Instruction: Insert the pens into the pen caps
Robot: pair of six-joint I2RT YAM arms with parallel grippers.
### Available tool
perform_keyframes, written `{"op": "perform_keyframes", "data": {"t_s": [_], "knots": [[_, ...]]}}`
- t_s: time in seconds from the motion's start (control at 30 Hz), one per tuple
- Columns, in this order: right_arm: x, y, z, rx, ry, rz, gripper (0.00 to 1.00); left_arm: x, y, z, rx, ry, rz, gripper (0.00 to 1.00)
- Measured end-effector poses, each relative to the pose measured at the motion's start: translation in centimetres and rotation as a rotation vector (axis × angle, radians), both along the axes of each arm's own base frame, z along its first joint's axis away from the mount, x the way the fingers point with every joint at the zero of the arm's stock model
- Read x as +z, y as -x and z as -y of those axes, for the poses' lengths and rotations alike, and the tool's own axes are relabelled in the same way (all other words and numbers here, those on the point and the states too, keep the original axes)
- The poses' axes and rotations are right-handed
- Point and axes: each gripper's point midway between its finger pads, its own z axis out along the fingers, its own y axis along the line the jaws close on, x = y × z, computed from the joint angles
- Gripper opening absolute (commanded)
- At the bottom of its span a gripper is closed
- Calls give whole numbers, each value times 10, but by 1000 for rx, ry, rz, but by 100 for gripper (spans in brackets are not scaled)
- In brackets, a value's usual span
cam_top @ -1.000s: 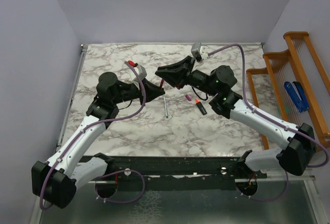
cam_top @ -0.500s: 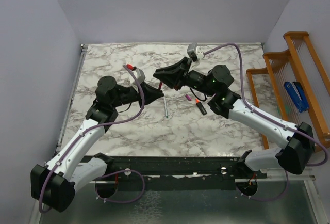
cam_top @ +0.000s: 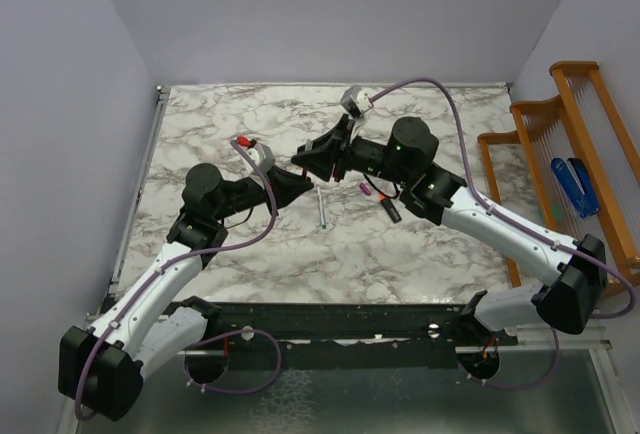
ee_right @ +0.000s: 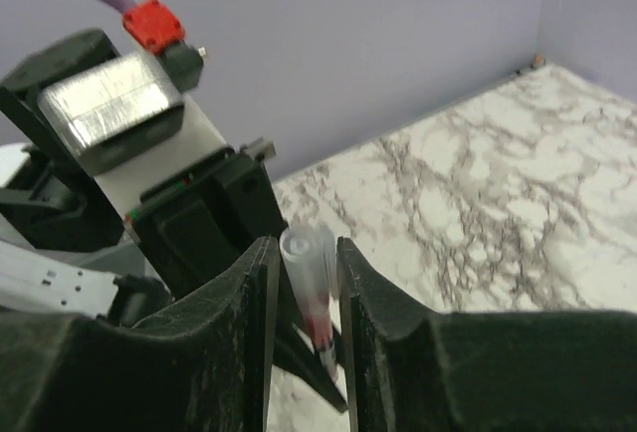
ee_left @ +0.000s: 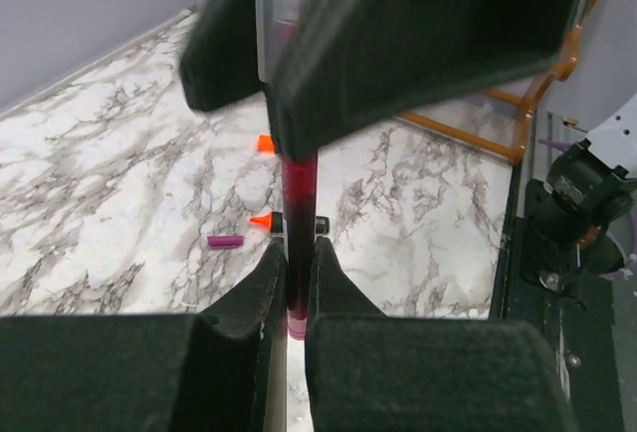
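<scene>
I take the silver-grey pen (cam_top: pixel 322 210), flat on the marble table (cam_top: pixel 220 134), as my marker. Above its far end both arms meet on the red-pink pen (ee_left: pixel 299 193). The left gripper (ee_left: pixel 297 255) is clamped on its lower shaft. The right gripper (ee_right: pixel 305 245) is opening around its clear upper stretch. From the right wrist view I can't tell whether that clear part is the barrel itself or a sleeve over it.

The magenta cap (ee_left: pixel 225 241) lies to the right of the silver-grey pen, with the black marker (cam_top: pixel 391 208) just past it. The orange cap (ee_left: pixel 265 142) sits farther out on the same side.

My worry is only one clamp on one slim stick. If the wrists pull off-axis, the pen could bend, twist in the pads or spring loose onto the things below. The fingers are also crowded enough to knock together. With the left gripper busy, it can't fetch a cap.

I see no readable brand, label or writing.
</scene>
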Motion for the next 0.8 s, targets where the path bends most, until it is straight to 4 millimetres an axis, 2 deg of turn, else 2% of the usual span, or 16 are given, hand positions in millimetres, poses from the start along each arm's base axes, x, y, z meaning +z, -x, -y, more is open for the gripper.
{"op": "perform_keyframes", "data": {"t_s": [0.13, 0.3, 0.47, 0.57, 0.63, 0.7, 0.8], "knots": [[-25, 2, 1, 1, 78, -66, 57, 0, -11, -2, 43, 18, 15, 0], [-27, 2, 3, -8, 105, -83, 67, -6, -24, -2, 76, 23, -1, 0], [-11, 1, 22, -72, 109, -55, 78, -21, -37, -1, 111, 5, -52, 0], [17, 8, 46, -136, 74, -5, 83, -47, -51, -7, 189, -46, -146, 0], [38, 15, 66, -182, 36, 37, 83, -69, -65, -16, 272, -103, -237, 0], [56, 23, 86, -228, -2, 72, 83, -83, -73, -23, 329, -146, -302, 0], [58, 28, 103, -273, -13, 79, 83, -102, -84, -36, 426, -222, -409, 0]]}}
